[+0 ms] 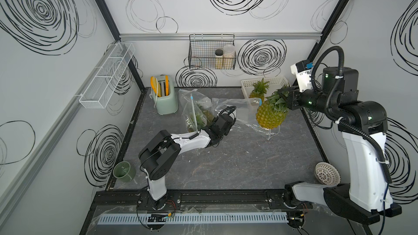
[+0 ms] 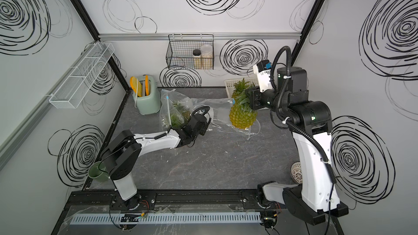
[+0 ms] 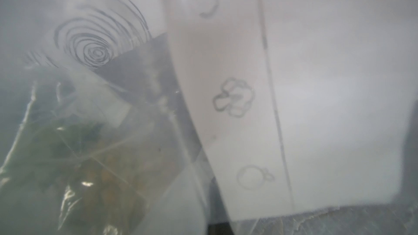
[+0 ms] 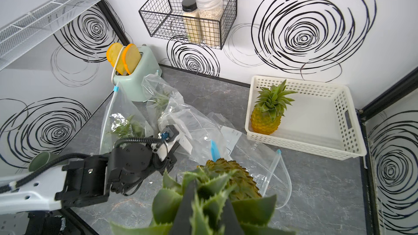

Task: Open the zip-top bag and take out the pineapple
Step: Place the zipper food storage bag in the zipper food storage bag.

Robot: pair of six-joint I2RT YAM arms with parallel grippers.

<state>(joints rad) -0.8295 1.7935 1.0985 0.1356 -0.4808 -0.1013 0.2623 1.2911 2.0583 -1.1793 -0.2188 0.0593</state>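
The right gripper (image 1: pixel 285 96) is clamping on the leafy crown of the pineapple (image 1: pixel 270 114) and is holding it in the air, near the right edge of the table (image 1: pixel 226 166), toward the back. The fruit is hanging away from the jaws, with its long axis tilted, crown toward the gripper and yellow body pointing down and to the left. It is clear of the bag (image 4: pixel 260 161), which is open and partly lifted off the table just below it.

The basket (image 4: pixel 305 150) is sitting in the back right corner, just behind the held fruit and on the right arm's side. It is already carrying a second pineapple (image 4: pixel 267 118), upright against its left wall, and the rest is free.

The left gripper (image 1: pixel 230 119) is closed, and it seems to be pinching the far end of the bag near the table's middle. Two more bags (image 4: pixel 126 120) with green leaves inside are standing toward the back left corner.
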